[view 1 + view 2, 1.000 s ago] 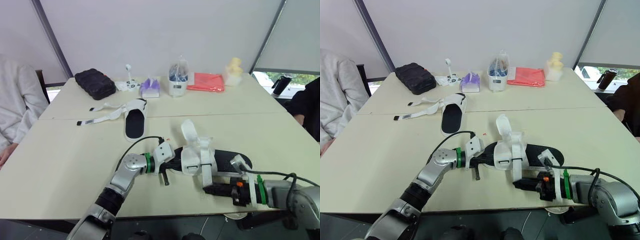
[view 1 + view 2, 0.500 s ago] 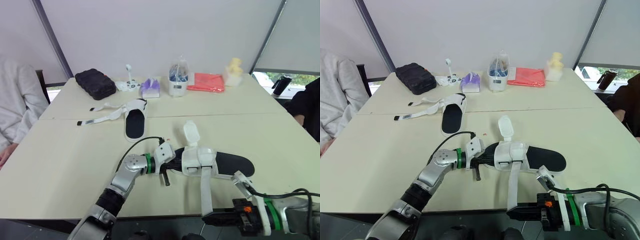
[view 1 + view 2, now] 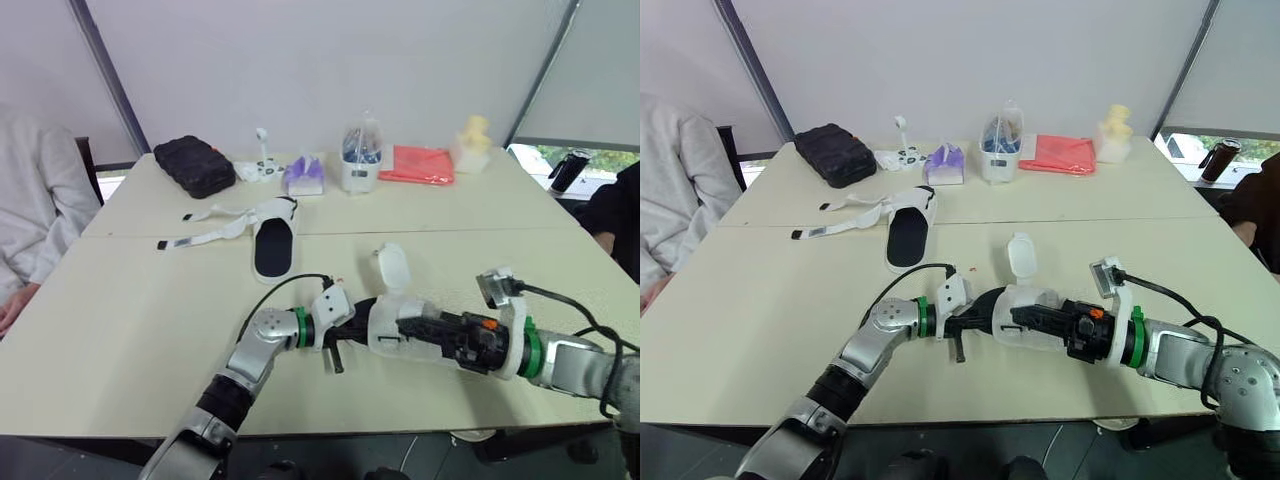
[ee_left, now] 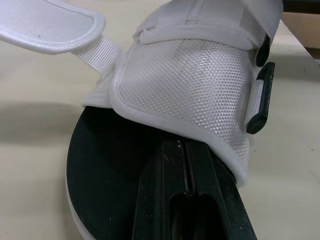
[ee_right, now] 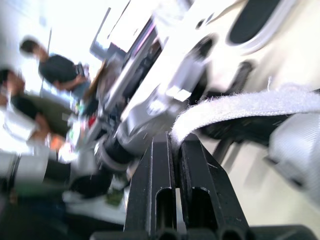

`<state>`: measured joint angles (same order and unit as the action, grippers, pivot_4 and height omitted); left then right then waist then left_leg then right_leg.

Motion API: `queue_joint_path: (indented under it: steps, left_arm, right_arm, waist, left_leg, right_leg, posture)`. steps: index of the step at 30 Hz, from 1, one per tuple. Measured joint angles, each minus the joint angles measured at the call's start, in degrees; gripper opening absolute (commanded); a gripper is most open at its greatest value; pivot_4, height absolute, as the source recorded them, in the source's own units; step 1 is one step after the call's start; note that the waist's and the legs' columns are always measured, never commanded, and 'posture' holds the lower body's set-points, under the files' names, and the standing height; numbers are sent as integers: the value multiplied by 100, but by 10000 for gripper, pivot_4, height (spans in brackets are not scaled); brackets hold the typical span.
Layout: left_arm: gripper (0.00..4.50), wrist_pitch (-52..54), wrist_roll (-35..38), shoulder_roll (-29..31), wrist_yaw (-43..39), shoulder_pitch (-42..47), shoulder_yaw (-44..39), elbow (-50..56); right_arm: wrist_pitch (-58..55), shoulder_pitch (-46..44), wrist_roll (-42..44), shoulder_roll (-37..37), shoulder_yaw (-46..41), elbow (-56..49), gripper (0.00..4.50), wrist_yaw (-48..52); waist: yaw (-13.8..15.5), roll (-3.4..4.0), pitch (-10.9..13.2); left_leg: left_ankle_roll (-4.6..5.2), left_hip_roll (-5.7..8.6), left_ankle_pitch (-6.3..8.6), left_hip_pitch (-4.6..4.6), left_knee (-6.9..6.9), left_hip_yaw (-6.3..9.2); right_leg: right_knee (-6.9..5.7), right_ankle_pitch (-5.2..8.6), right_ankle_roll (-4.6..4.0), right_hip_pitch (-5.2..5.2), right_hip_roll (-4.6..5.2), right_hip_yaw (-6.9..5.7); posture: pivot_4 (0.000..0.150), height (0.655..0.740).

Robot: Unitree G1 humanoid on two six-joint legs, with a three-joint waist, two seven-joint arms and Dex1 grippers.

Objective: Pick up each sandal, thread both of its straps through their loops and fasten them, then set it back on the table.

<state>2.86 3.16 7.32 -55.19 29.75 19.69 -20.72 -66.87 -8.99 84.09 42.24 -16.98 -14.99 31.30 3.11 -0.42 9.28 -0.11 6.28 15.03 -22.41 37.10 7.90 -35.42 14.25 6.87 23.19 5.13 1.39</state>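
Observation:
The near sandal [image 3: 392,322], black-soled with a white mesh upper, lies on the table in front of me. My left gripper [image 3: 345,322] is shut with its tips tucked under the upper, on top of the sole [image 4: 100,165]. My right gripper [image 3: 405,323] reaches in from the right, low over the white upper. It is shut on the white velcro strap [image 5: 240,107], which is drawn across the upper. A second strap flap [image 3: 392,268] stands up behind. The other sandal [image 3: 272,245] lies farther back, its loose straps [image 3: 200,235] spread to the left.
Along the far edge stand a black case [image 3: 190,165], a purple tissue pack [image 3: 300,175], a clear container [image 3: 360,160], a red cloth [image 3: 418,165] and a yellow figure [image 3: 472,135]. One person sits at the left [image 3: 30,220], another at the right [image 3: 625,215].
My right gripper has carried the strap up from the near table edge and leftward over the sandal's upper. The left gripper stays tucked under the upper.

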Motion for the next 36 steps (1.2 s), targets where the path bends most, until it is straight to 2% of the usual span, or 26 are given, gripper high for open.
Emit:
queue_joint_path:
  steps: [10,12,13,18,22,27,30,33,36]
  left_arm:
    - [0,1,-1,5,19,-11,0,14]
    - [0,1,-1,5,23,-11,0,14]
    - [0,1,-1,6,23,-11,0,15]
    - [0,1,-1,9,21,-11,0,16]
    - [0,0,0,23,21,-11,-1,19]
    - [0,0,1,48,21,-10,-3,27]
    - [0,-1,3,64,21,-12,-10,33]
    - [0,0,3,57,26,6,-13,13]
    - [0,-5,3,26,43,12,-12,-12]
  right_arm:
    - [11,-307,569,-288,-59,786,872,-722]
    - [21,-313,634,-319,-64,833,6892,-799]
    - [41,-327,638,-324,-68,850,8521,-832]
    - [114,-353,611,-335,-78,859,31747,-962]
    - [197,-452,503,-313,-83,858,31747,-960]
    - [597,-1280,-544,469,-56,855,31747,-232]
    - [1235,-1728,-1883,1093,481,854,31747,560]
    - [1871,-2112,-3105,1160,1234,1225,31747,1002]
    - [2290,-2542,-4104,1048,1902,2040,31747,1425]
  waist:
    - [-3,3,-2]
    - [-5,4,-2]
    - [-7,4,-2]
    - [-9,4,-2]
    - [-20,5,-3]
    - [-52,9,-4]
    - [-67,9,-5]
    - [-78,10,-5]
    - [-63,10,-5]
  left_leg:
    - [0,-1,0,0,0,0]
    - [0,-1,0,0,0,-1]
    - [0,-1,0,0,1,-1]
    - [0,-1,0,0,0,-1]
    - [0,0,0,0,0,-2]
    - [1,3,0,1,1,-6]
    - [1,2,0,1,0,-5]
    - [0,2,0,3,3,-9]
    - [0,9,0,2,5,-8]
  right_leg:
    - [-1,-1,-1,1,-2,1]
    - [-1,-1,-1,0,-2,1]
    - [-1,-1,-1,0,-2,1]
    - [-1,-1,-1,0,-2,1]
    - [-1,-1,-1,0,-3,0]
    - [0,-1,0,0,-11,-3]
    - [1,-1,1,0,-12,-8]
    - [0,-3,5,0,-11,-6]
    - [0,-5,7,-1,-8,-4]
  posture:
    - [1500,7400]
    - [1500,7400]
    - [1500,7400]
    - [1500,7400]
    - [1500,7400]
    - [1500,7400]
    - [1500,7400]
    - [1500,7400]
    - [1500,7400]
